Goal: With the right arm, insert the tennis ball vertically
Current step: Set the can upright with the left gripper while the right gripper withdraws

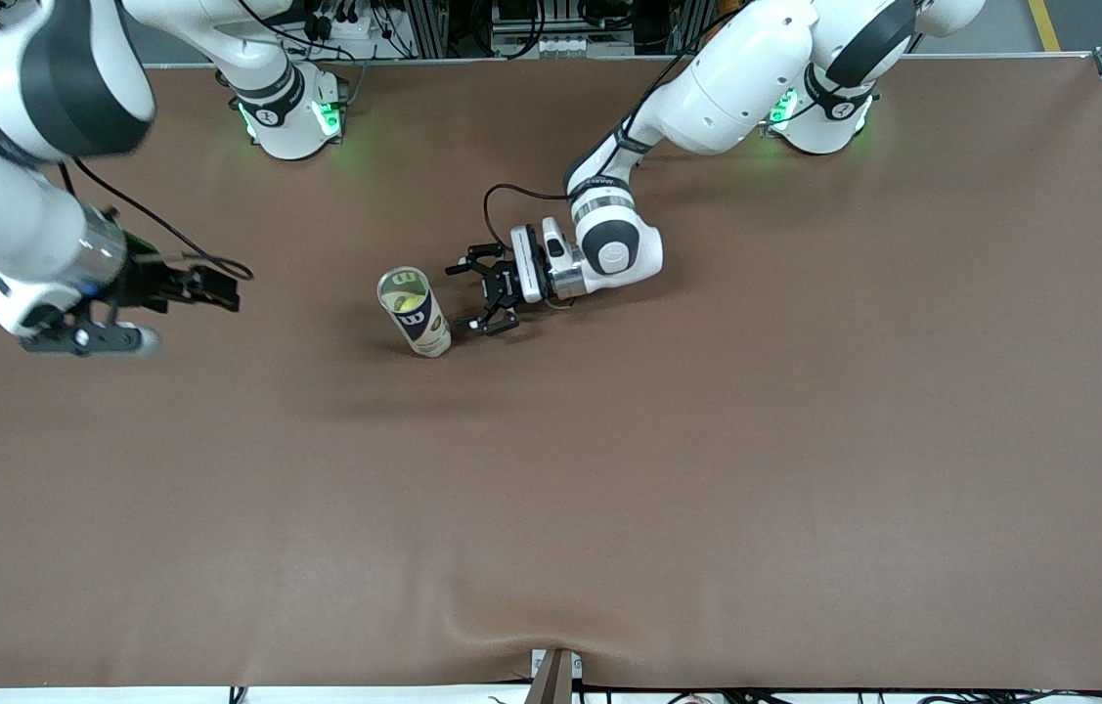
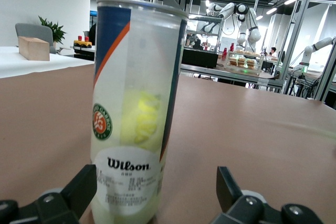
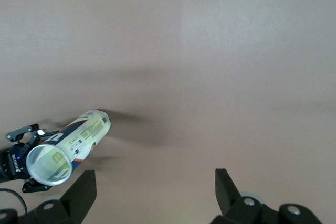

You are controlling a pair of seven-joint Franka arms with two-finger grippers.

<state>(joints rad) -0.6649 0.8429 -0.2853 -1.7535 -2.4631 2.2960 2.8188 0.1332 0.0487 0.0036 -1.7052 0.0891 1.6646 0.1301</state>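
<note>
Tennis ball already inside the upright can, both grippers free.

The right gripper (image 1: 135, 313), jaws spread, hangs toward the right arm's end from the can (image 1: 415, 311); the tennis ball (image 1: 407, 302) sits inside. The left gripper (image 1: 490, 294) moves just beside the can, jaws spread. The left wrist view shows its Wilson label (image 2: 128, 166). Brown table (image 1: 707, 469).

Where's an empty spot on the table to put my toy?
The table is bare nearer the camera than the can. It's crowded by the can, with the open left claw beside it. The open right claw hangs toward its arm's end.
</note>
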